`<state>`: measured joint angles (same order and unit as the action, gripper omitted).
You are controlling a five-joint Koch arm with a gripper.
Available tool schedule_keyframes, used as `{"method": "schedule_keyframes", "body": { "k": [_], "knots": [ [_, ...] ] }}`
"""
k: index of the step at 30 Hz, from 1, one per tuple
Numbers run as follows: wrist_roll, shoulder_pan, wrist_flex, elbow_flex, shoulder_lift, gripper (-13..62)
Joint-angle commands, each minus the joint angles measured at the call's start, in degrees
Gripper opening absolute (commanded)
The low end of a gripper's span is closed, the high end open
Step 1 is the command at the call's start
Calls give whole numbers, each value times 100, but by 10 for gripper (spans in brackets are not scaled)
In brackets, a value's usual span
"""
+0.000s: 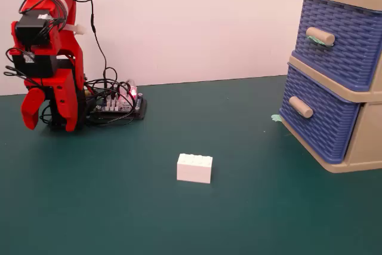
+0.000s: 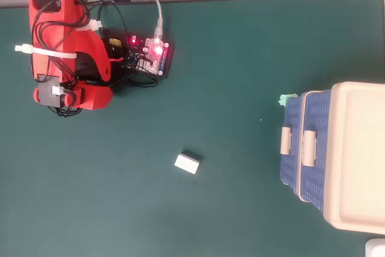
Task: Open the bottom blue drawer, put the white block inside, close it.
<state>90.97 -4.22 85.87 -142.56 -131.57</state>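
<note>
In the fixed view we find a dark green mat [image 1: 179, 219] covering the table, meeting a plain white wall [image 1: 197, 22] at the back. We count one red arm [image 1: 57, 52], folded upright at the left with black cables looped over it, and one circuit board [image 1: 116, 106] with a lit red lamp at its foot. The gripper [image 1: 36, 114] hangs down close to the mat; it grasps nothing, and its jaws stand part open, with a gap between them. We count one white block [image 1: 194, 168], studs up, lying alone on the mat in the middle, well apart from arm and cabinet. At the right stands one beige cabinet [image 1: 364, 141] with two blue woven drawers. The bottom blue drawer [image 1: 316, 117] is pushed in, its plain handle [image 1: 301, 107] bare; the upper drawer [image 1: 340, 40] has green tape on its handle. A scrap of green tape [image 1: 276, 117] lies at the cabinet's foot.

In the overhead view the mat [image 2: 240, 46] fills the picture save a white strip along the top. We again count one arm [image 2: 66, 46], one board [image 2: 150, 55], one block [image 2: 187, 163] and one cabinet [image 2: 355, 154], with both handles showing side by side on its left face. The gripper is hidden under the arm here.
</note>
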Motion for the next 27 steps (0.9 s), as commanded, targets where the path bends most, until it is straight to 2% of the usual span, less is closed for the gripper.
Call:
{"method": "schedule_keyframes", "body": {
  "k": [1, 11, 18, 21, 24, 27],
  "knots": [
    [26, 26, 826, -53, -316, 345],
    [35, 18, 861, 141, -316, 342],
    [141, -325, 1767, 2892, -308, 338],
    [1055, -1336, 1749, 3981, -229, 338],
    [3270, -3349, 1195, 4983, 308, 339],
    [5027, -5388, 0, 5027, 809, 340]
  ]
}}
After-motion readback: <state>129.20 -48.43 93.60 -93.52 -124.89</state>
